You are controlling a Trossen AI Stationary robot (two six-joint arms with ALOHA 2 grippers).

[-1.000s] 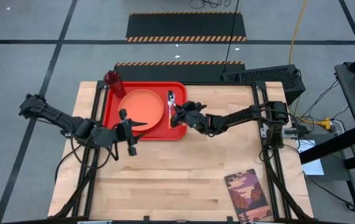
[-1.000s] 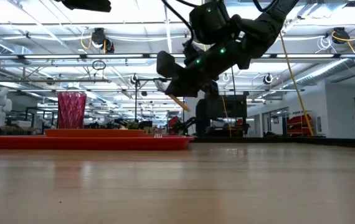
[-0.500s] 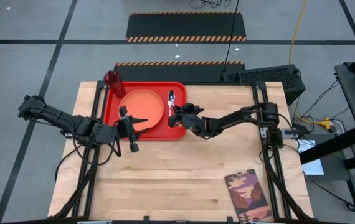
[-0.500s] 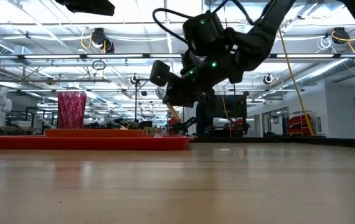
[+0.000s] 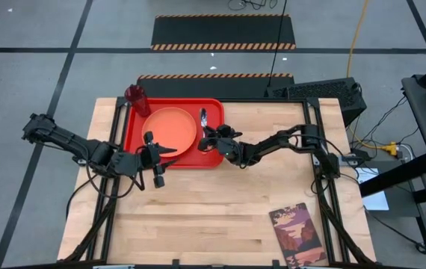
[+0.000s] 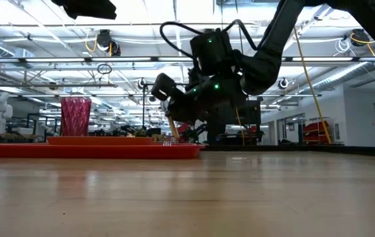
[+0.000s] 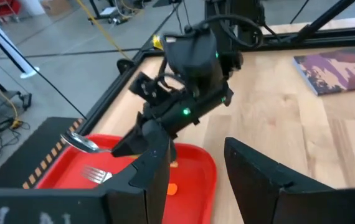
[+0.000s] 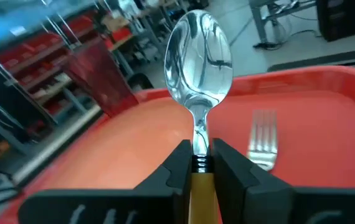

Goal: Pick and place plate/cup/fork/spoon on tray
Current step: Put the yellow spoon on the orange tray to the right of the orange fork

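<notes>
1. Here, the right gripper (image 8: pixel 197 163) pinches the spoon (image 8: pixel 200 59) by its neck, bowl forward, low over the tray (image 5: pixel 134 131), ready for laying down.
2. Beyond it, the fork (image 8: pixel 263 144) lies beside the plate (image 5: pixel 170 127), leaving room.
3. Farthest, the cup (image 5: pixel 136 99) stands at the tray's corner; the left gripper (image 5: pixel 157 155) waits, fingers apart.

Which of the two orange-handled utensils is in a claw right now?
The spoon: its neck is pinched in the right claw, held above the tray. The fork lies flat on the tray, untouched.
</notes>
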